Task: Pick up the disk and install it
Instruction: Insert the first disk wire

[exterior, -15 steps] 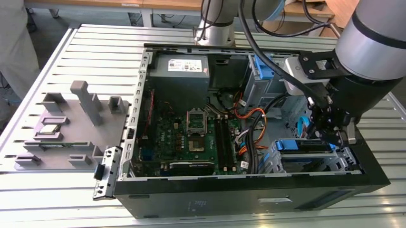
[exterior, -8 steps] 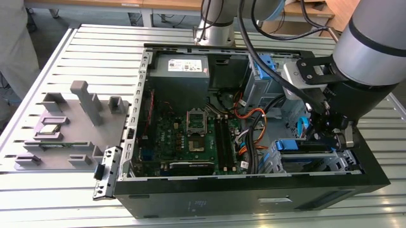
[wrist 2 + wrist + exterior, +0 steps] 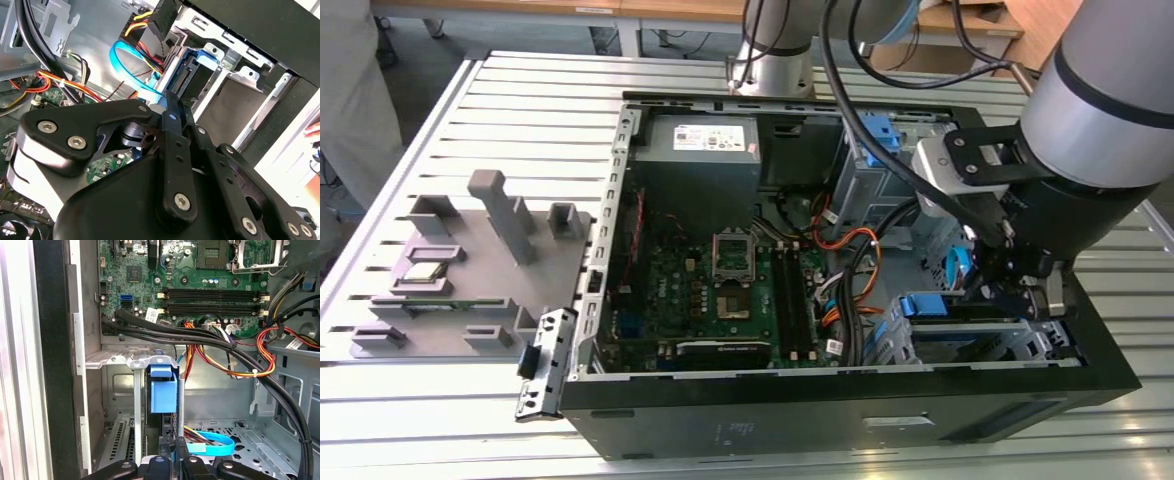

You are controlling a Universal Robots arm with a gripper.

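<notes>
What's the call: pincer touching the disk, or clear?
Cannot tell. In the first wrist view the pincer sits right at the edge of the disk in the bay; neither contact nor gap shows plainly.

Slatted metal table (image 3: 520, 100) carries open black computer case (image 3: 854, 405) and grey fixture tray (image 3: 467, 270).

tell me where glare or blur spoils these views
Exterior view: the table slats are brightly lit and the arm's silver sleeve is soft, near the lens. Second wrist view: the hand's black linkage looms close; white glare at the edge. First wrist view: washed-out strip.
</notes>
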